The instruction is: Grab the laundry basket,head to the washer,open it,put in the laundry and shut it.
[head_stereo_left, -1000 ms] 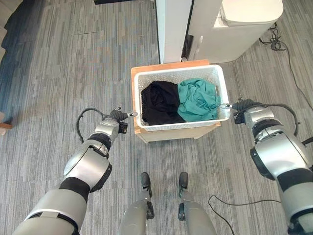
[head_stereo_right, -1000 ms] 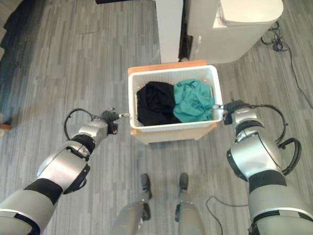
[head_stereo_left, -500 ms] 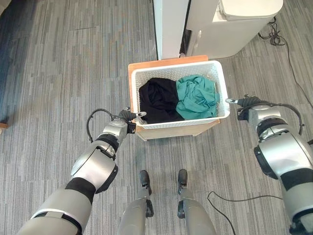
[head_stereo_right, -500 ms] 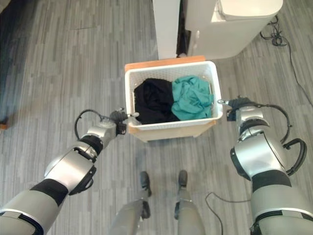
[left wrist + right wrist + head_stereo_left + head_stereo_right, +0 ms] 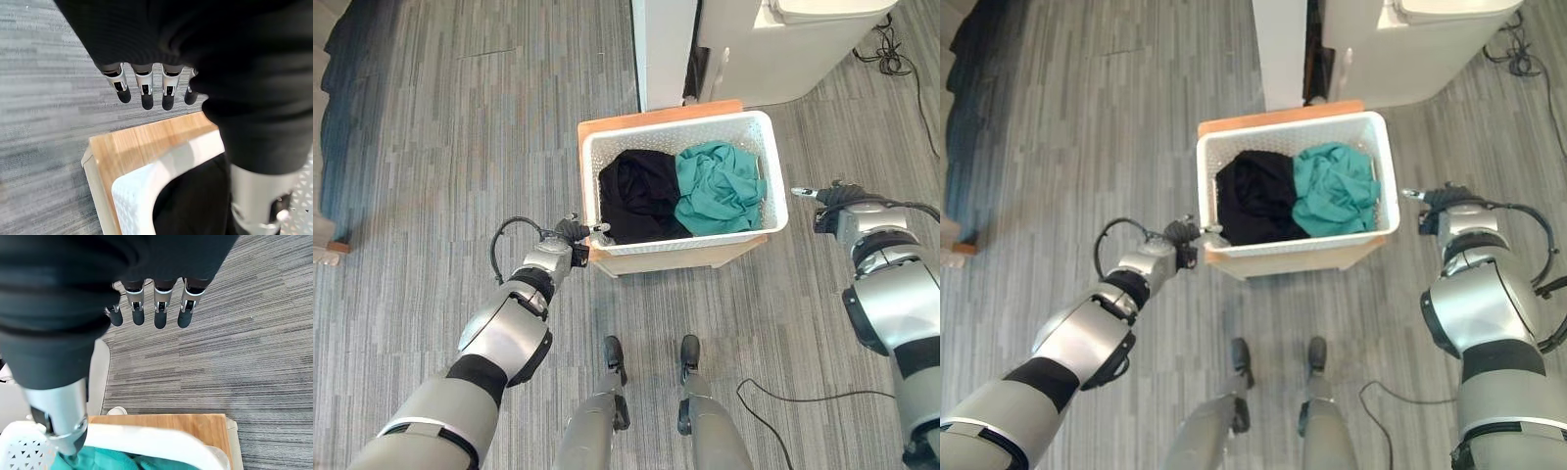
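While seated on the low wooden table (image 5: 658, 111) with a black garment (image 5: 636, 196) and a teal garment (image 5: 720, 191) inside, take the laundry basket (image 5: 685, 245) evenly by both side rims.

Left robot hand (image 5: 576, 232) at the near left corner, fingers (image 5: 146, 93) straight and spread, gripping nothing. Right robot hand (image 5: 827, 194) just beside the right rim, fingers (image 5: 159, 316) likewise straight.

Hook fingers under each rim, thumbs on top (contact at either corner hard to judge), then lift level. Beyond the table, a white washer (image 5: 803, 49). No legible writing anywhere.
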Controlling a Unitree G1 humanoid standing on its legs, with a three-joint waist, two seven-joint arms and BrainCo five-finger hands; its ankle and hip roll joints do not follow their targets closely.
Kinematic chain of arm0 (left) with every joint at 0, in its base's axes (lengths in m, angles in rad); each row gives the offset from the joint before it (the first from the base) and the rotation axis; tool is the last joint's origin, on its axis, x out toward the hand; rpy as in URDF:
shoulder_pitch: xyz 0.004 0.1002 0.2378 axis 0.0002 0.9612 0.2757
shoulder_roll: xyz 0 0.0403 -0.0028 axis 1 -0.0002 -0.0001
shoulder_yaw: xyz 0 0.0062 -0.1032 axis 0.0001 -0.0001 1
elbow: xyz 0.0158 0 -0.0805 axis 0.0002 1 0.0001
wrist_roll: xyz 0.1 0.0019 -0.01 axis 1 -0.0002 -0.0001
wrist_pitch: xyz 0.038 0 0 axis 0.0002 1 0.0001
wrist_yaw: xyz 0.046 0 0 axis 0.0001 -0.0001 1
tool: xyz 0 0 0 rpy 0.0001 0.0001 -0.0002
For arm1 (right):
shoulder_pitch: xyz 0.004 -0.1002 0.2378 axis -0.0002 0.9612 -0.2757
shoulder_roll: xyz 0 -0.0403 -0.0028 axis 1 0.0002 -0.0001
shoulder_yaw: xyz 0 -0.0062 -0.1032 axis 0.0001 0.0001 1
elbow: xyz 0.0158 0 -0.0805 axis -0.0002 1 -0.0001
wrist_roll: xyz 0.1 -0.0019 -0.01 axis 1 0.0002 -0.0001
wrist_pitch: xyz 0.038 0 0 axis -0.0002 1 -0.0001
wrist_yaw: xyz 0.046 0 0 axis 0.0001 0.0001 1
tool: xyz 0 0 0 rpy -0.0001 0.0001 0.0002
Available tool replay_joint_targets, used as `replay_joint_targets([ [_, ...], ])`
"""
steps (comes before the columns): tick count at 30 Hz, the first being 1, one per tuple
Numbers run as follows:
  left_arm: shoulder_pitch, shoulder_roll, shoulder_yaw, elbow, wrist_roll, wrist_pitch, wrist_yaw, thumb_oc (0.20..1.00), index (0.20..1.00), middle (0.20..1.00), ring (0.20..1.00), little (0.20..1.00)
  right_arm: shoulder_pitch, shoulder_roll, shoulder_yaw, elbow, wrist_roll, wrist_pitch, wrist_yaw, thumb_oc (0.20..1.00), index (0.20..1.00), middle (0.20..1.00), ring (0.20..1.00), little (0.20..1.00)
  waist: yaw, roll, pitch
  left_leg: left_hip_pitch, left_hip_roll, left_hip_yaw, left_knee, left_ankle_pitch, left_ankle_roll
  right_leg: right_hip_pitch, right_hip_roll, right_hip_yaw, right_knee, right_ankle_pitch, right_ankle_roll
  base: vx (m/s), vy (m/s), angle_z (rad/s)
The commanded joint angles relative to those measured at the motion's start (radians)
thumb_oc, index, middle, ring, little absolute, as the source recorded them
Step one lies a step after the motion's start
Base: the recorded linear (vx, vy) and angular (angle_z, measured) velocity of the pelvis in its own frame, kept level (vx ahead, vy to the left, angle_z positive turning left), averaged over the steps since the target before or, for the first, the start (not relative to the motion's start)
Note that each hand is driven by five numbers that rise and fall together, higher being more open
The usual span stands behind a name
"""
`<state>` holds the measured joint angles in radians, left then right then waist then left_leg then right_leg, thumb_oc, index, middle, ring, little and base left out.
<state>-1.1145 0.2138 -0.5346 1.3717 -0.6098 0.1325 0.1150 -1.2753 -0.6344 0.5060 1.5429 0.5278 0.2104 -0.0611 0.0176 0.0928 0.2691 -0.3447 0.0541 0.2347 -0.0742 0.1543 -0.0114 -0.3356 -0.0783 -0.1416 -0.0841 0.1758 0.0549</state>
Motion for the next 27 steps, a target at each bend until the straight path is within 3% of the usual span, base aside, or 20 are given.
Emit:
replay_joint_targets([
  [1,-0.152,-0.01,-0.054,0.067,0.053,-0.053,0.024,1.0,1.0,1.0,1.0,1.0,-0.151,-0.027,0.083,0.071,0.004,-0.041,0.011,1.0,1.0,1.0,1.0,1.0,0.016,0.018,0.04,-0.02,0.016,-0.092,-0.013,0.048,-0.065,0.061,-0.066,-0.006,-0.003,0.016,0.087,0.03,-0.033,0.03],
  [13,-0.243,-0.043,-0.095,0.04,0.093,-0.06,0.04,1.0,1.0,1.0,1.0,1.0,-0.136,0.056,0.091,0.067,-0.01,-0.05,0.025,1.0,1.0,1.0,1.0,1.0,0.036,0.026,0.042,-0.023,0.012,-0.104,-0.013,0.053,-0.065,0.067,-0.066,-0.022,-0.003,0.012,0.085,0.0,-0.006,0.01],
  [27,-0.277,-0.086,-0.118,0.015,0.086,-0.067,0.052,1.0,1.0,1.0,1.0,1.0,-0.154,0.086,0.097,0.042,-0.018,-0.07,0.0,1.0,1.0,1.0,1.0,1.0,0.039,0.049,0.052,-0.043,0.01,-0.103,-0.013,0.058,-0.068,0.044,-0.065,-0.02,-0.003,0.015,0.084,0.0,0.0,0.0],
])
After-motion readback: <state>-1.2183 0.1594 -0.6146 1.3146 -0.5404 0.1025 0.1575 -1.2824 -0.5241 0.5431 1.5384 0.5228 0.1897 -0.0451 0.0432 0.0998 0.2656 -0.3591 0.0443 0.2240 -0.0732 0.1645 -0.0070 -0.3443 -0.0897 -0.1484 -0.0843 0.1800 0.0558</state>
